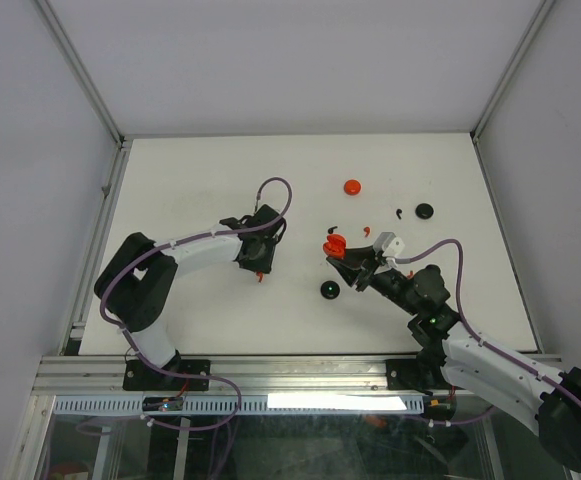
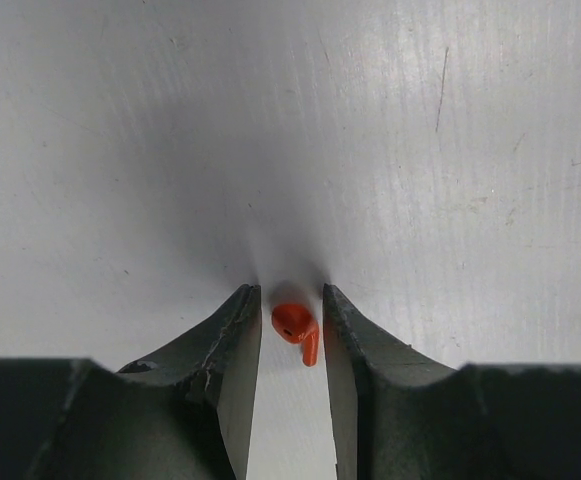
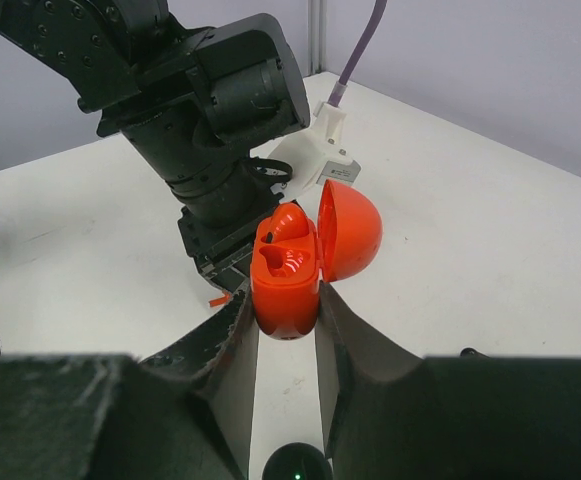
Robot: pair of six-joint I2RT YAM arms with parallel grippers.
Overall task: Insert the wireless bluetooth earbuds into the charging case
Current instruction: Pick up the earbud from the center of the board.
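My left gripper [image 1: 260, 268] is low on the table, its jaws narrowly apart around a red earbud [image 2: 296, 327]. The right finger [image 2: 355, 340] touches the stem; a small gap shows on the left side. My right gripper [image 1: 342, 256] is shut on the red charging case [image 3: 285, 285], held upright with its lid [image 3: 352, 230] open. One red earbud [image 3: 288, 222] sits in the far socket; the near socket is empty. Loose on the table are two black earbuds [image 1: 332, 226] [image 1: 398, 212] and two red ones [image 1: 366, 230].
A red round disc [image 1: 351, 187] and a black disc [image 1: 425, 211] lie at the back. A black disc with a green light [image 1: 329, 290] lies below the right gripper, also in the right wrist view [image 3: 295, 462]. The left arm's wrist [image 3: 200, 100] is close behind the case.
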